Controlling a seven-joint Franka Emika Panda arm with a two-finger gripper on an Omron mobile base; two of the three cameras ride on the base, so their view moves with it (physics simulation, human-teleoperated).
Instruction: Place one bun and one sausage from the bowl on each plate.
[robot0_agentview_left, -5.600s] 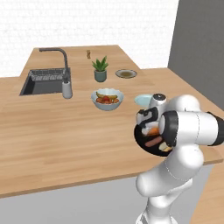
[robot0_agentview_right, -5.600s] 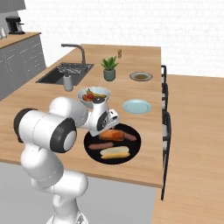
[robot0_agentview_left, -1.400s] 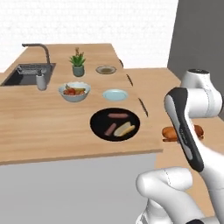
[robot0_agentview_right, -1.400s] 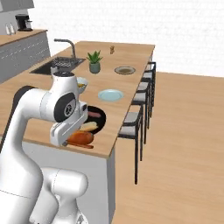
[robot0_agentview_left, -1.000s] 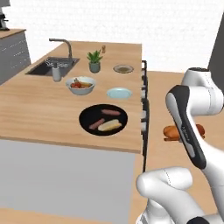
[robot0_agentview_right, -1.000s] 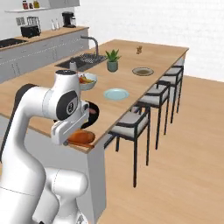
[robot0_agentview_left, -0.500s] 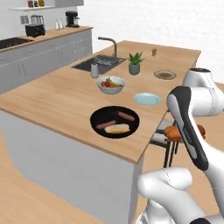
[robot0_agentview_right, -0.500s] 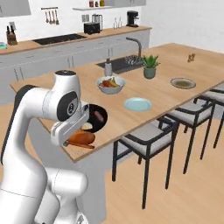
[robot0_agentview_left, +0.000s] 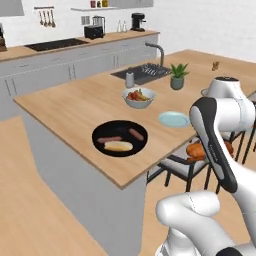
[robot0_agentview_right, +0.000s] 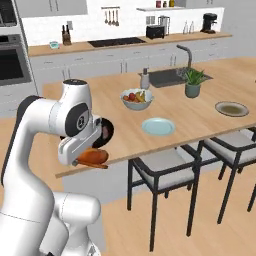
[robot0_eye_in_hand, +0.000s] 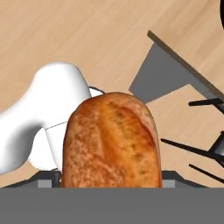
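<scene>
The bun is clamped in the gripper beside the counter; it could be dropped while swinging towards the light blue plate

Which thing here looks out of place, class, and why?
The golden-brown bread bun is held in the gripper out past the edge of the wooden counter, over the floor, away from the wide black bowl and the light blue plate.
</scene>
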